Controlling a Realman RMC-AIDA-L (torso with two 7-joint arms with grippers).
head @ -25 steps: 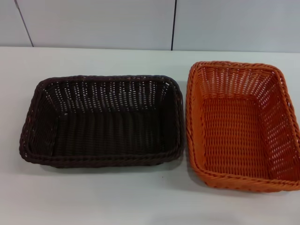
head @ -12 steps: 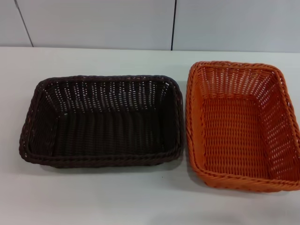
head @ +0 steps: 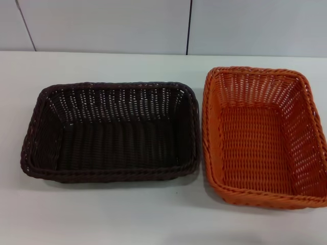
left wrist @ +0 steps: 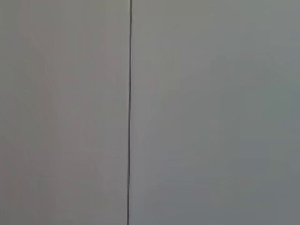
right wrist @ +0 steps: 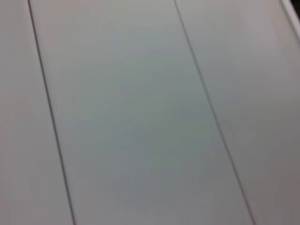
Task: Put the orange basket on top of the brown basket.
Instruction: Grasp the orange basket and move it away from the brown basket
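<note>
In the head view, the brown basket (head: pixel 110 131) sits on the white table (head: pixel 102 214) at left, the orange basket (head: pixel 263 135) just beside it at right, both upright. The left wrist view shows only a grey panelled wall (left wrist: pixel 211 112); the right wrist view likewise. Neither claw shows, so their state cannot be told.

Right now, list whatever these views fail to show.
- Both grippers: absent from the head view, and both wrist views show only pale panels with seams.
- Orange basket: its right rim is cut off by the head view's edge.
- Brown basket: whether its rim touches the orange one is unclear.
</note>
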